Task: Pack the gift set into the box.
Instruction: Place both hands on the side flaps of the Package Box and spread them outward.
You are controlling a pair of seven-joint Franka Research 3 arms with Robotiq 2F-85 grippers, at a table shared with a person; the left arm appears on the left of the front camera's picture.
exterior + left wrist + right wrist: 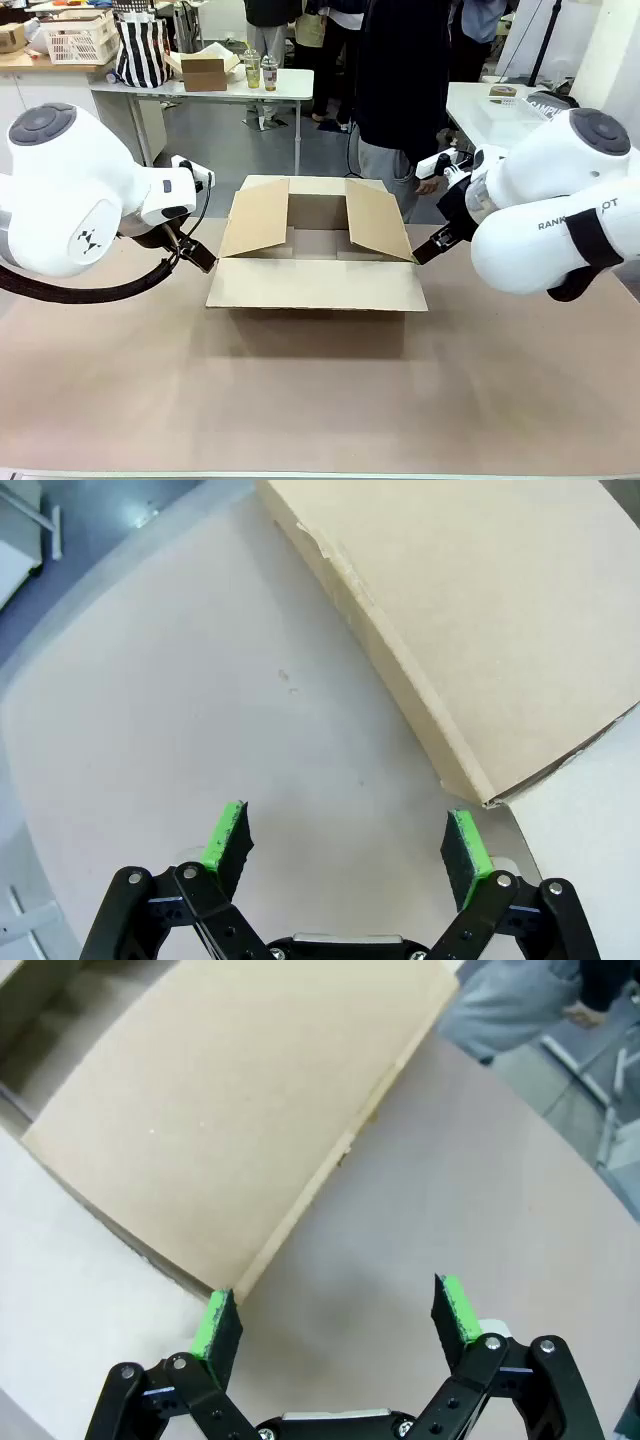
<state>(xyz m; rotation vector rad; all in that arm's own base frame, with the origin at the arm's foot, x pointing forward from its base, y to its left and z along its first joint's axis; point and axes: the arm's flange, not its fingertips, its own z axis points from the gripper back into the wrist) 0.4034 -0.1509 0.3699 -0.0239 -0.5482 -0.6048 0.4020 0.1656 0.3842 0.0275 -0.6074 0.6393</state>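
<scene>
Front view: the box (pixel 315 285) stands in the middle of the table (pixel 320 400), its long axis running from one arm to the other. All four flaps are open. The near flap lies flat towards the robot and the two side flaps lean up and inward. The part of the box's inside that can be seen is bare.

The left gripper (pixel 200 257) is at the box's near left corner and the right gripper (pixel 428 250) is at its near right corner, both about equally close. In the left wrist view the left gripper (pixel 345 845) is spread wide and holds nothing, and the corner of the box (pixel 480 630) is just beside one pad. In the right wrist view the right gripper (pixel 335 1320) is also wide and empty. One pad is at the flap's corner (pixel 230 1130), and whether it touches I cannot tell.

A person (pixel 400 80) stands behind the box. I judge the leaning side flaps narrow the opening, so packing must come from above.
</scene>
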